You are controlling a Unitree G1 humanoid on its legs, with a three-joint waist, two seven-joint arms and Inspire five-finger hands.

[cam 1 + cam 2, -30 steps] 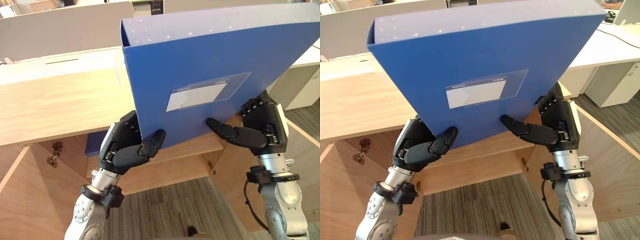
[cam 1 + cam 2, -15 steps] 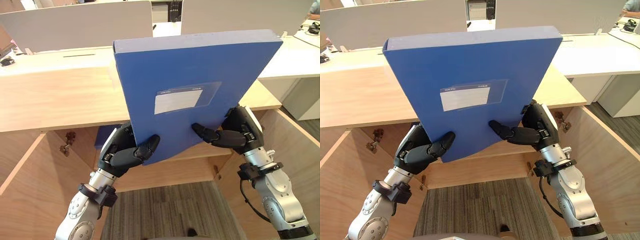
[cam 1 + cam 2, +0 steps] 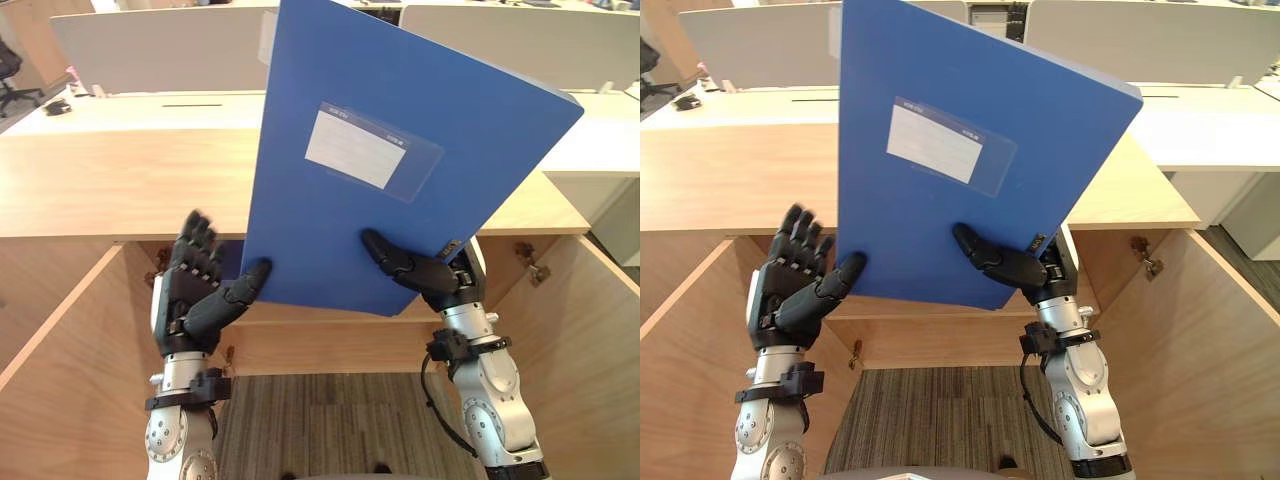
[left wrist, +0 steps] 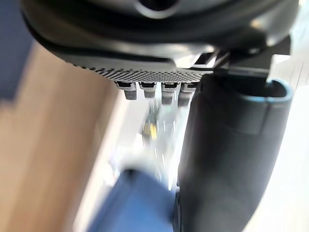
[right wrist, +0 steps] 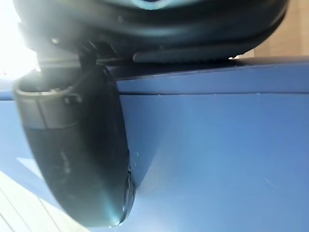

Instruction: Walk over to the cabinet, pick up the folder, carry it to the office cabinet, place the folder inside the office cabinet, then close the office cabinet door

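Above the cabinet (image 3: 100,185), right hand (image 3: 428,278) pinches folder (image 3: 330,235) thumb-front; left hand (image 3: 190,295) flat-open, only thumb touching. Best close left on edge before lowering inside.

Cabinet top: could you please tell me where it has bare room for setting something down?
The wooden top is bare left of the folder, back to the white desk; a smaller patch lies right. Below, the left hand and right hand crowd the cabinet opening.
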